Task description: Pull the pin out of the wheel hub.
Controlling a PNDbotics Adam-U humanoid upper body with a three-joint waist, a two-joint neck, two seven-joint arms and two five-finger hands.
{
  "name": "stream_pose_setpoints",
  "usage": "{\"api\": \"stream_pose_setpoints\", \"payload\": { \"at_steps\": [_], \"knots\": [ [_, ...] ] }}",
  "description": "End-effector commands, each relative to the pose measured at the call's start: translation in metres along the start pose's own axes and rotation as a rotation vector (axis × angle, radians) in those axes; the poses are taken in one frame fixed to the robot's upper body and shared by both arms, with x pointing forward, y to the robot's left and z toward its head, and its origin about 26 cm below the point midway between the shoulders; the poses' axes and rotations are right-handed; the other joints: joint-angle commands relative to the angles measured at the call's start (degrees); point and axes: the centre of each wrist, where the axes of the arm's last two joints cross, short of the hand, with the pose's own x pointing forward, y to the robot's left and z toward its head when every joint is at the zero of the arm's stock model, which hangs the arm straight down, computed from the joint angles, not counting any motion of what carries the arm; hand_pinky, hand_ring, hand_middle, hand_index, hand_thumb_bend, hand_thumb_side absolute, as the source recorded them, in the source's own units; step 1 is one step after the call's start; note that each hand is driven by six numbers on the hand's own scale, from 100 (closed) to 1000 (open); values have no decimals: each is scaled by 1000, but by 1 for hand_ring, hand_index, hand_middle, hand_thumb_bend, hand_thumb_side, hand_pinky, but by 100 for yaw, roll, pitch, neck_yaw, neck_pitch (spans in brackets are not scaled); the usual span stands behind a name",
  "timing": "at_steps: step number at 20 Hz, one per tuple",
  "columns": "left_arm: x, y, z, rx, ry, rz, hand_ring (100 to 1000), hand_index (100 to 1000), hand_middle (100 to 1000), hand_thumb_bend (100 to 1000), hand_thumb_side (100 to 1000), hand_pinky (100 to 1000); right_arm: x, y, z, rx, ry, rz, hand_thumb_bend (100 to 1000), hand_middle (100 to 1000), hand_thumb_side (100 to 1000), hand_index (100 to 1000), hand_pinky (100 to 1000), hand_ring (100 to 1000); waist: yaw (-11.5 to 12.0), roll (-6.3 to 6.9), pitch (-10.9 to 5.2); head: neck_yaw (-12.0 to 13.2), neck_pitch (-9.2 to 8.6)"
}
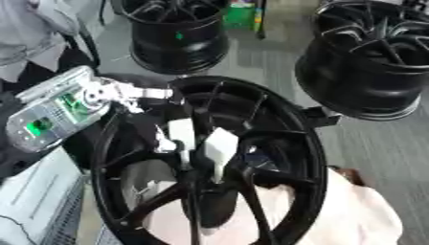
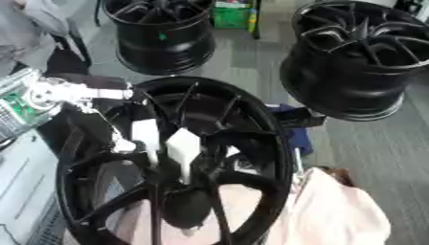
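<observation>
A black wheel hub (image 1: 285, 158) stands tilted in the foreground, its spokes meeting near the centre. The left hand (image 1: 197, 143) reaches in from the left over the rim, its pale fingers (image 1: 220, 146) pointing down at the centre of the spokes. Whether they are curled round the pin I cannot tell; the pin itself cannot be made out. Two more black wheels (image 1: 368, 57) stand behind, and pale cloth (image 1: 360, 215) lies at lower right

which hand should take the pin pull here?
Left. The left hand has its white-tipped fingers already at the centre of the black spoked wheel hub; the right hand shows in neither view.
</observation>
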Motion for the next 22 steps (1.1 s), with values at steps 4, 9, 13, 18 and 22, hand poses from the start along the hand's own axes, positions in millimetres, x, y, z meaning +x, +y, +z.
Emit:
{"api": "stream_pose_setpoints", "payload": {
  "at_steps": [4,9,13,18,22],
  "knots": [
    [2,5,1,8,12,-24,638,748,523,336,158,710,7,-2,-2,1,-27,-9,100,721,776,761,710,688,-10,-2,-43,27,-71],
    [2,3,-2,-10,13,-47,606,718,493,315,100,688,7,-2,-2,-1,-29,-12,100,721,776,761,710,688,-15,-9,-40,22,-68],
    [2,3,-2,3,8,-48,573,675,456,247,100,674,6,-2,-1,-2,-26,-15,100,721,778,761,710,688,-7,-13,-40,21,-64],
    [3,4,1,44,2,-35,534,604,379,176,100,657,6,-2,0,-4,-19,-15,100,721,780,761,711,688,-3,-15,-41,13,-70],
    [5,7,10,93,-15,-30,509,553,328,147,100,642,5,-1,0,-5,-15,-16,100,721,781,760,711,688,-1,-12,-42,5,-65]
  ]
}}
